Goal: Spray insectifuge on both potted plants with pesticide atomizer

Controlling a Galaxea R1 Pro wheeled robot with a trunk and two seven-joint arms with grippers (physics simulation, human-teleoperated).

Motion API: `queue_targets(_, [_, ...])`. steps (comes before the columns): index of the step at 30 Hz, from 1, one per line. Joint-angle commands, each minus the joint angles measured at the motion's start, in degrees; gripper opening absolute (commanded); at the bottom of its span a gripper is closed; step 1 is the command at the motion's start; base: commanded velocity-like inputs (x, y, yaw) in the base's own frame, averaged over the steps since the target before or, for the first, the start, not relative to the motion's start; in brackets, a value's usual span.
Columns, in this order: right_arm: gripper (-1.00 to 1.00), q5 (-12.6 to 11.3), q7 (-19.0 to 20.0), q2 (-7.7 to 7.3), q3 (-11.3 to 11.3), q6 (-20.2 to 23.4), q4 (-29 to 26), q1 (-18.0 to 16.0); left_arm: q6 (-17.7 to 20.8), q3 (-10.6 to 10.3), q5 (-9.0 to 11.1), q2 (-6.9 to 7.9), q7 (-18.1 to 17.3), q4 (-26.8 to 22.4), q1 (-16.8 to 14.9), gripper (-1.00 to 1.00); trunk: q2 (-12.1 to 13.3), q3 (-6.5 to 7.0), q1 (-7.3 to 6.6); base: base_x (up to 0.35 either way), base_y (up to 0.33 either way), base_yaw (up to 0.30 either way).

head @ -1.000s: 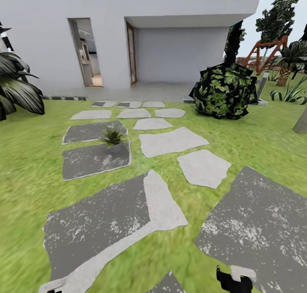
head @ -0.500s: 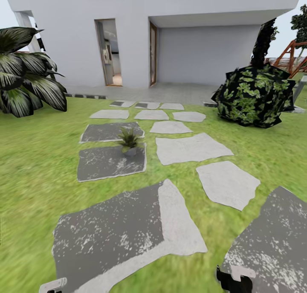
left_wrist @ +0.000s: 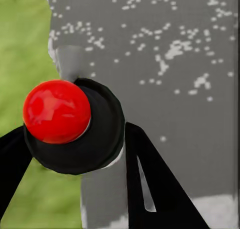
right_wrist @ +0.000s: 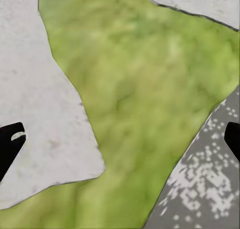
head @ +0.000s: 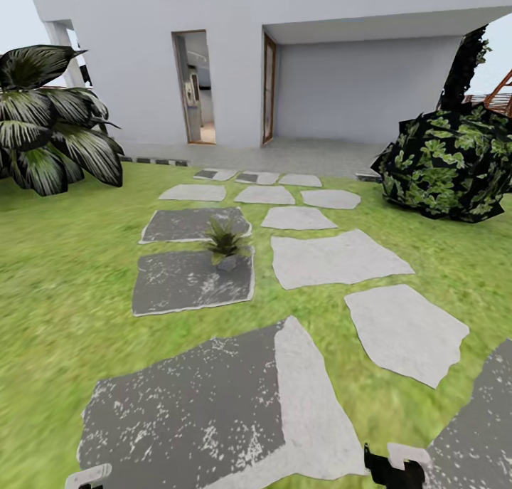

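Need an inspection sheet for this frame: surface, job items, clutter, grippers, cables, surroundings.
Surface: green lawn with grey and white stepping stones.
Job's things: atomizer, dark body with red top, held between the left gripper's fingers; one potted plant stands at the far edge of a dark stone.
Clutter: nothing seen.
Grippers: left gripper shut on the atomizer; right gripper open, nothing between its fingers, above grass and stones.
Cables: nothing seen.
Surroundings: white house with an open doorway; a broad-leaved plant at the left; a leafy shrub at the right.
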Motion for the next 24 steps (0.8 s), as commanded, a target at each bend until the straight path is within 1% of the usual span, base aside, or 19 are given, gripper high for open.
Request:
queue_targets(1, [1.00, 0.63, -0.23, -0.02, -0.29, -0.19, 0.09, -0.05, -0.20, 0.50, -0.56, 0.01, -0.23, 0.06, -0.04, -1.00, -0.02, -0.05, 0.02, 0.337, 0.000, 0.000])
queue_targets(6, [1.00, 0.65, -0.20, -0.06, -0.28, -0.19, 0.09, -0.05, -0.20, 0.53, -0.56, 0.01, -0.23, 0.06, -0.04, -1.00, -0.02, -0.05, 0.02, 0.337, 0.000, 0.000])
queue_targets(15, [1.00, 0.63, -0.18, 0.36, -0.24, -0.19, 0.12, -0.05, -0.20, 0.56, -0.56, 0.07, -0.23, 0.06, -0.05, -1.00, -0.02, -0.05, 0.02, 0.337, 0.001, 0.000])
queue_targets(24, [1.00, 0.59, -0.21, 0.38, -0.28, -0.19, 0.12, -0.05, -0.20, 0.55, -0.56, 0.03, -0.23, 0.04, -0.05, -1.00, -0.02, -0.05, 0.02, 0.337, 0.084, 0.000])
